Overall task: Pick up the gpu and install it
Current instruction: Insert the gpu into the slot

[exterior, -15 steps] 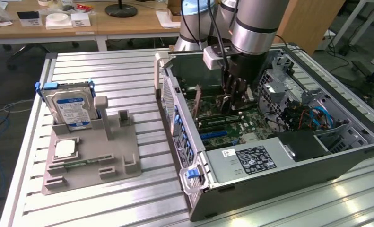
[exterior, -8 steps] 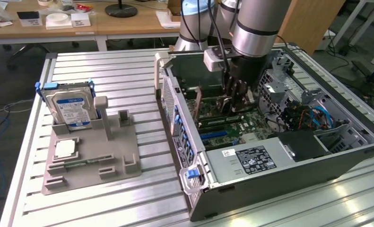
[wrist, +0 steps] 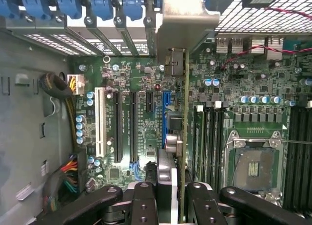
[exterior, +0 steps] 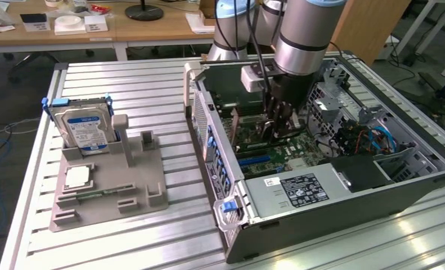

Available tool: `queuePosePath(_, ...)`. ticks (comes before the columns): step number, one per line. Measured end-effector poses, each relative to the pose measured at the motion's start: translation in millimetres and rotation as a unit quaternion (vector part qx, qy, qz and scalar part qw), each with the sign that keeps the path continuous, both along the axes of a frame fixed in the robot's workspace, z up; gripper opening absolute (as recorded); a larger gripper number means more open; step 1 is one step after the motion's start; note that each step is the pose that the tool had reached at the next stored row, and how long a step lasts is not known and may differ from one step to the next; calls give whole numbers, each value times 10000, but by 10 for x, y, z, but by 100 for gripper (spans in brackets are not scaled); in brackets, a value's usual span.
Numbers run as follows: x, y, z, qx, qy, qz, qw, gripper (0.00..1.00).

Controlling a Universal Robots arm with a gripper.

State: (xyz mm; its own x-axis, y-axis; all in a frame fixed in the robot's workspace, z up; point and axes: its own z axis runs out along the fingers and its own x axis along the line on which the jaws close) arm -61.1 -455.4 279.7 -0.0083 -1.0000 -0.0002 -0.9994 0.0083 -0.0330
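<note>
My gripper (exterior: 276, 125) reaches down into the open computer case (exterior: 207, 121) and is shut on the gpu (wrist: 168, 178). In the wrist view the card is seen edge-on between the two black fingers (wrist: 141, 205) of the gripper (wrist: 171, 198). Its greenish board edge (wrist: 186, 137) runs away from the gripper to its silvery metal end (wrist: 187, 20) at the case's slot openings. The card stands upright over the green motherboard (wrist: 126, 79), just beside the blue slot (wrist: 165, 101). Whether it sits in a slot I cannot tell.
A grey fixture tray (exterior: 109, 185) at the exterior view's left holds a blue-labelled hard drive (exterior: 85, 128), a processor chip (exterior: 78, 177) and a memory stick (exterior: 94, 194). Inside the case are the power supply (exterior: 297, 191), the processor socket (wrist: 253, 166), memory slots (wrist: 209, 137) and cable bundles (wrist: 68, 178).
</note>
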Motion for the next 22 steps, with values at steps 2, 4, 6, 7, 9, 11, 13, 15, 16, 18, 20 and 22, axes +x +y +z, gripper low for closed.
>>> queuePosePath(2,-1,-4,-28,1,0,1,10000,28)
queuePosePath(4,-2,-32,-51,0,1,0,10000,28)
queuePosePath(6,-2,-41,-73,1,0,0,10000,28)
queuePosePath(7,-3,-42,-77,1,0,-1,10000,28)
queuePosePath(9,-6,-42,-79,-1,1,0,10000,28)
queuePosePath(11,-7,-48,-92,0,0,0,10000,28)
queuePosePath(13,-9,-50,-110,0,1,-1,10000,28)
queuePosePath(15,-18,-51,-128,1,1,0,10000,28)
queuePosePath(16,-18,-51,-147,1,1,0,10000,28)
queuePosePath(18,-18,-51,-183,1,1,0,10000,28)
queuePosePath(20,-37,-51,-204,3,1,-1,10000,28)
queuePosePath(22,-50,-50,-224,7,1,-1,10000,28)
